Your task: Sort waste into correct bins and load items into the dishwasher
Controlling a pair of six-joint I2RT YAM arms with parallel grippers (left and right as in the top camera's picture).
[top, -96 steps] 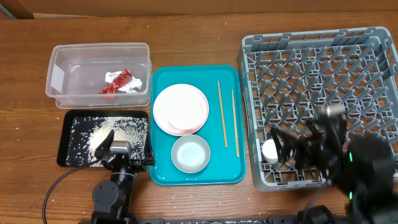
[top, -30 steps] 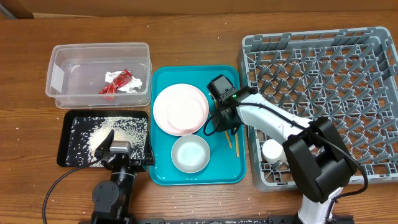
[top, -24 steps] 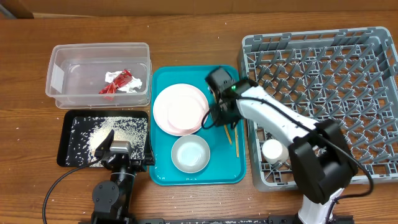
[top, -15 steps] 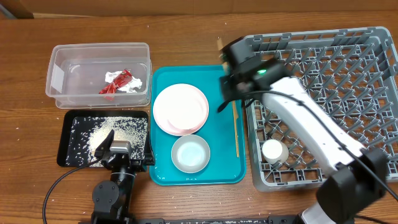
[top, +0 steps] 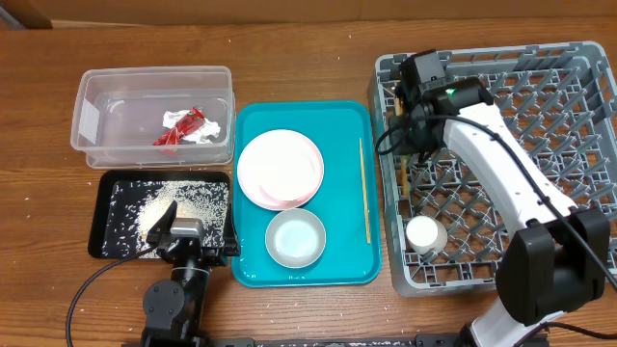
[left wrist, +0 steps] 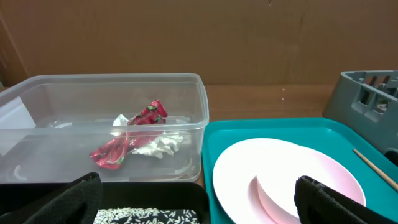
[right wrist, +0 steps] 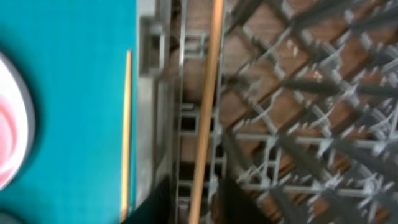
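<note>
My right gripper (top: 416, 96) hangs over the left edge of the grey dishwasher rack (top: 501, 164). In the right wrist view its jaws (right wrist: 196, 199) stand open, with one chopstick (right wrist: 207, 93) loose between them, lying over the rack grid. The other chopstick (top: 364, 193) lies on the teal tray with the plate (top: 280, 169) and bowl (top: 295, 237). The cup (top: 421, 234) sits in the rack. The red wrapper (top: 180, 128) and napkin (left wrist: 158, 146) lie in the clear tub (top: 87, 116). Food scraps (top: 174, 202) cover the black tray (top: 101, 217). My left gripper (top: 183, 236) rests open at that tray's near edge.
The teal serving tray (top: 347, 260) sits between the bins and the rack. Bare wooden table (top: 289, 58) runs along the far side. The rack's upright pegs (top: 540, 116) fill its whole base.
My right gripper lifted one chopstick off the teal tray and carried it up and right to the rack's left edge, where its jaws have parted. The left arm has not moved.
</note>
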